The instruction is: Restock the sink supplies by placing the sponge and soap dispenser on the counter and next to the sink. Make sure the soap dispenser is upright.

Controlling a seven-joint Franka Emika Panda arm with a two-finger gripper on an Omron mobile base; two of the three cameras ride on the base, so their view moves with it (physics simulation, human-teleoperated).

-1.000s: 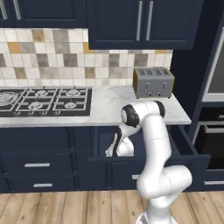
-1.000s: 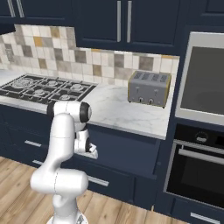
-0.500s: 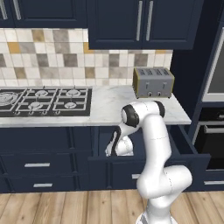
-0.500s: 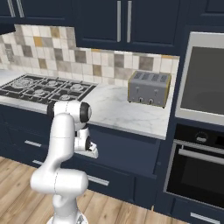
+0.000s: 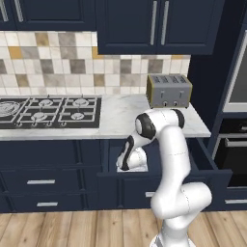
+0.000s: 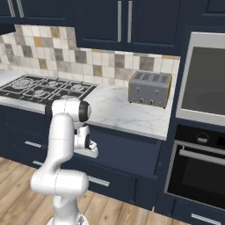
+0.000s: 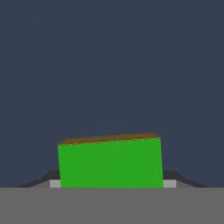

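Note:
The green sponge (image 7: 109,162), with its yellow-orange layer along the far edge, sits right in front of the hand camera between the two fingertips. My gripper (image 7: 112,181) is shut on the sponge. In the base views the hand (image 5: 126,161) (image 6: 88,147) hangs low inside an open navy drawer (image 5: 159,181) below the white marble counter (image 5: 125,116) (image 6: 127,112). Behind the sponge is the drawer's dark blue inside. The soap dispenser and the sink are out of view.
A grey toaster (image 5: 169,90) (image 6: 149,88) stands at the back of the counter. A black gas stovetop (image 5: 48,111) lies to the left. A built-in oven (image 6: 202,167) fills the right side. The drawer's front edge projects toward my base.
The hand has crept up very slightly inside the drawer. The base and the scene have stayed still.

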